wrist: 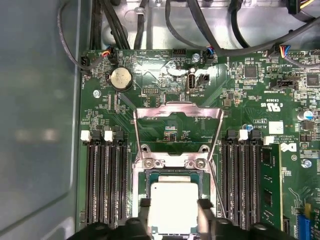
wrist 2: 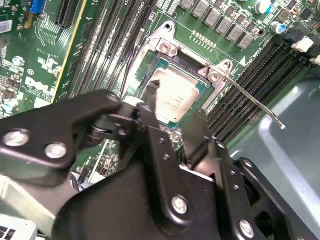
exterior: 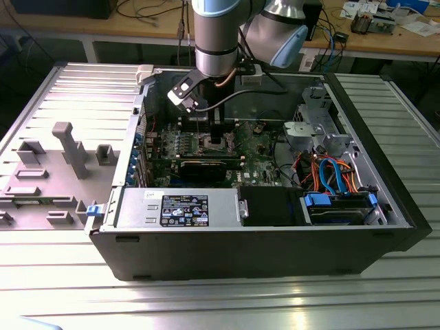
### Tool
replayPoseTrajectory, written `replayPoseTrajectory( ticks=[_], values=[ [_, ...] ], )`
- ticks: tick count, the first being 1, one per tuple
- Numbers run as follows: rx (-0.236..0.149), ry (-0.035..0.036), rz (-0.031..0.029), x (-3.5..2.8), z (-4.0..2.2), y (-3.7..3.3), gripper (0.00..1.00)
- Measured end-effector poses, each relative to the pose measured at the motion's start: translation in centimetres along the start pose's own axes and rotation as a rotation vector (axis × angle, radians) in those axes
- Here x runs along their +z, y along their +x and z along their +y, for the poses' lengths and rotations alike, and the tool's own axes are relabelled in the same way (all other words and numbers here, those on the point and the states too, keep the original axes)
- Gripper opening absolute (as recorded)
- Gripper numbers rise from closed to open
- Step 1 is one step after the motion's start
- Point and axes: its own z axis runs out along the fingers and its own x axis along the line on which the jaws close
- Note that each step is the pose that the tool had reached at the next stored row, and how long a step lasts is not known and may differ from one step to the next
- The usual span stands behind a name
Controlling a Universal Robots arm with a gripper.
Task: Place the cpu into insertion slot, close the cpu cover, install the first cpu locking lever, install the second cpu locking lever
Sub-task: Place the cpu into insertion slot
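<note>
Ribbed metal worktop (exterior: 206, 302) with an open computer case (exterior: 240, 254) lying on its side, cluttered benches (exterior: 385, 41) along the back, and the arm (exterior: 216, 41) reaching down into the far half of the case. So, the pincer (wrist: 175, 209) has its fingers (wrist: 146, 205) open over the cpu (wrist: 174, 197), and to me that reads as let go rather than clamped on the chip. The cpu is sitting in, or right at, the insertion slot (wrist: 172, 174), mid-motherboard (wrist: 150, 90) between the two banks of memory slots (wrist: 102, 180). Can't tell from either wrist view whether it's fully bedded. The cpu cover (wrist: 177, 109) is flipped up and open past its hinge. A thin locking lever (wrist 2: 255, 104) sticks out loose over the memory slots, so nothing's latched. What worries me: if the chip is a hair off square or riding on the slot's rim, any downward push would go straight into the contacts underneath, and those don't forgive. If the fingers drag on the chip's edges, one could lift the cpu by a corner and leave it cocked in the slot. They're also low beside the socket, so a sideways shift could clip the hinge screws (wrist: 200, 163) or snag that loose lever.
</note>
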Motion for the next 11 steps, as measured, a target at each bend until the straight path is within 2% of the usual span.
replayPoseTrajectory(
  ticks=[1, 6, 8, 9, 11],
  values=[
    [0.0, -0.0001, 0.0002, 0.0, 0.0, 0.0, 0.47],
    [0.0, 0.0001, 0.0, -0.04, 0.01, 0.0, 0.16],
    [0.0, 0.0001, 0.0, -0.04, 0.01, 0.0, 0.16],
    [0.0, 0.0001, 0.0, -0.05, 0.01, 0.0, 0.11],
    [0.0, 0.0002, -0.0001, -0.07, 0.01, 0.0, 0.11]
  ],
)
